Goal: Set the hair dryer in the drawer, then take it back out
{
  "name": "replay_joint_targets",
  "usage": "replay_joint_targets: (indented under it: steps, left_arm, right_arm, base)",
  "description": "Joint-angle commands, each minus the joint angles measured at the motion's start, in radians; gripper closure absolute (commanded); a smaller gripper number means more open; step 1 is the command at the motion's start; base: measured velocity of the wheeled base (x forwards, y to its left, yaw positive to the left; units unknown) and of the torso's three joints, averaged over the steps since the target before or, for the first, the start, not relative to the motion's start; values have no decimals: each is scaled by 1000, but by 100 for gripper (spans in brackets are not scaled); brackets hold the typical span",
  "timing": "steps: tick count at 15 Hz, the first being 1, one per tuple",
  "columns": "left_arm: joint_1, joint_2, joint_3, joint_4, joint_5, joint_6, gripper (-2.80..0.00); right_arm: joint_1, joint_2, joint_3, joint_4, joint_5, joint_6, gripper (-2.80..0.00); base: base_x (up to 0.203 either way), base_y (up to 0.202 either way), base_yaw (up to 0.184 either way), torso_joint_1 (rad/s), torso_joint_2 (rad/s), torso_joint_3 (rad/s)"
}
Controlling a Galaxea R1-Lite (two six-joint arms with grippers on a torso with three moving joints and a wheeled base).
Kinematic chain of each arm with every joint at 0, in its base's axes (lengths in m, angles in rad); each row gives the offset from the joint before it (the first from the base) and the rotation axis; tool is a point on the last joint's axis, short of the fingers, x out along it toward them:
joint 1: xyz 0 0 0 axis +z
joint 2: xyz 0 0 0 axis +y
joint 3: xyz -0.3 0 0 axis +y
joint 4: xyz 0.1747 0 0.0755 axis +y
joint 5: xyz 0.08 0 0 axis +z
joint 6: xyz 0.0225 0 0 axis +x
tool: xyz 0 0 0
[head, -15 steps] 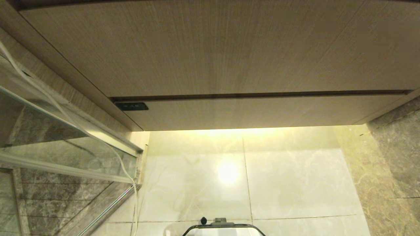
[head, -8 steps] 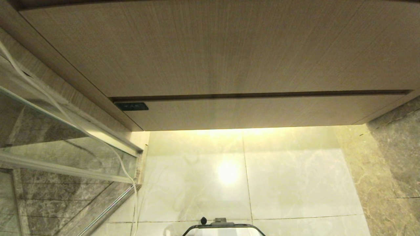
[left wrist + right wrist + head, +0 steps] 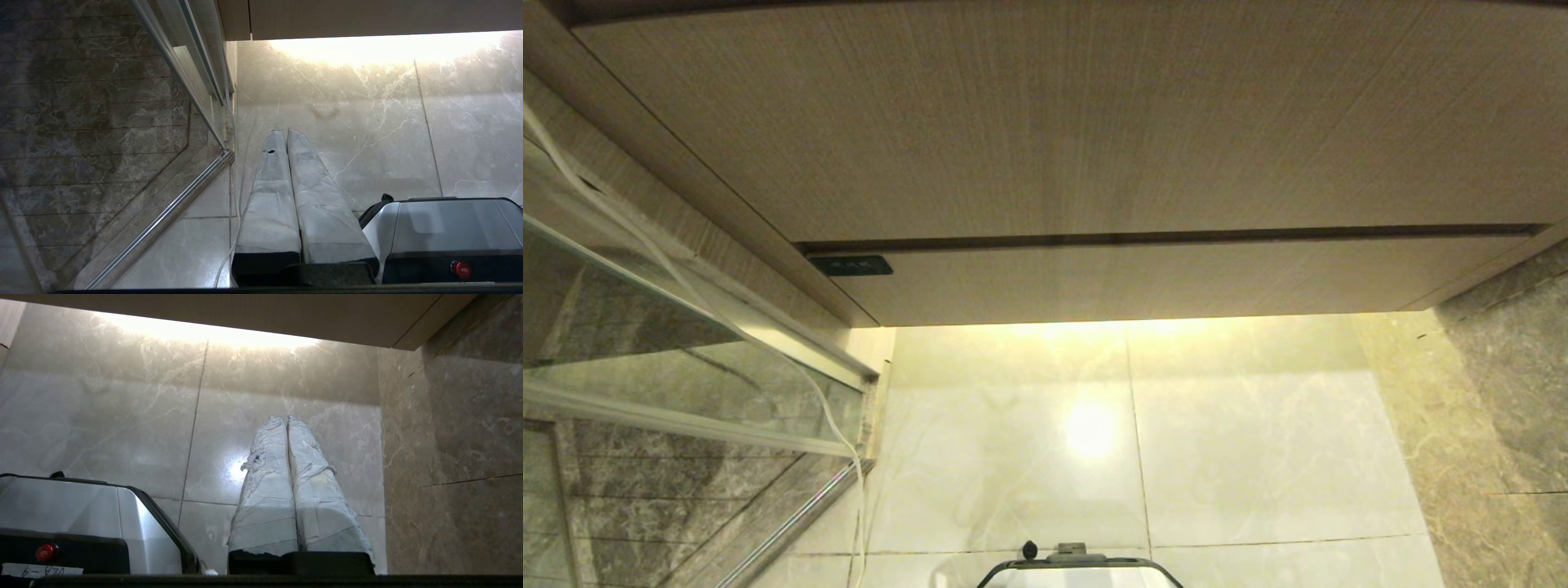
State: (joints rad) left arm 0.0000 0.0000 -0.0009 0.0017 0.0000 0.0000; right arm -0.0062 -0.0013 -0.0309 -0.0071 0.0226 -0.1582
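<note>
Pale floor tiles (image 3: pixel 1258 457) glow under the vanity, whose drawer (image 3: pixel 1094 131) sits closed. Both grippers, left (image 3: pixel 286 132) and right (image 3: pixel 286 419), hang parked over the floor, fingers pressed together, empty. No dryer shows; only its cord (image 3: pixel 833 416) trails at left.

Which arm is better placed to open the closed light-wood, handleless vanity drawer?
Neither stands out: left gripper and right gripper both hang shut over the floor tiles, below the drawer.
</note>
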Motion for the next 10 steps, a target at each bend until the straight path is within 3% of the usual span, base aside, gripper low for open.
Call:
replay_joint_targets:
  steps: [1,3,5,6,7,10]
  left_arm:
    - [0,0,0,0,0,0,0]
    - [0,0,1,0,0,0,0]
    - [0,0,0,0,0,0,0]
    - [0,0,1,0,0,0,0]
    - [0,0,1,0,0,0,0]
    - [0,0,-1,0,0,0,0]
  right_arm:
    - [0,0,18,-39,-1,5,0]
    - [0,0,20,-29,-2,63,0]
    - [1,0,29,-11,-12,171,0]
    - [1,0,30,-9,-12,164,0]
    - [1,0,30,-8,-11,101,0]
    - [2,0,31,-4,-18,157,0]
  base:
    - [0,0,0,0,0,0]
    - [0,0,0,0,0,0]
    - [0,0,0,0,0,0]
    - [0,0,0,0,0,0]
    - [0,0,0,0,0,0]
    - [0,0,0,0,0,0]
